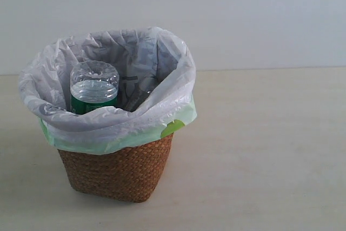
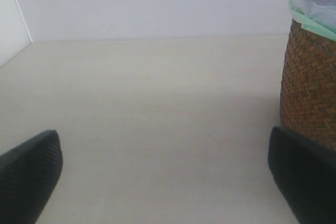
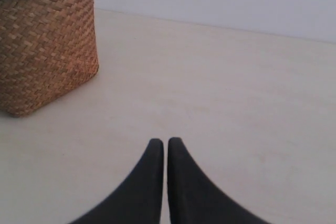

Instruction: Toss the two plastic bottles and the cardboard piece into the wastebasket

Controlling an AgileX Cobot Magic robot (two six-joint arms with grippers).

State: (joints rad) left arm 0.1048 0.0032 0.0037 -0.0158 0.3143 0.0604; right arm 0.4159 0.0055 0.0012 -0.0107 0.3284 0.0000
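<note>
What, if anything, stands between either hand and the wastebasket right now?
Nothing visible. Only bare table lies between the shut right hand and the wastebasket; the open left hand sits beside its wicker wall. One bottle with a green label already stands inside.

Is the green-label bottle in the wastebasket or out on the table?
In: the green-label bottle stands inside the wastebasket, its clear end rising above the rim, label partly hidden behind it.

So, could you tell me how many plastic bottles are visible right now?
1: a green-labelled bottle standing in the wastebasket; another may lie hidden deeper inside.
</note>
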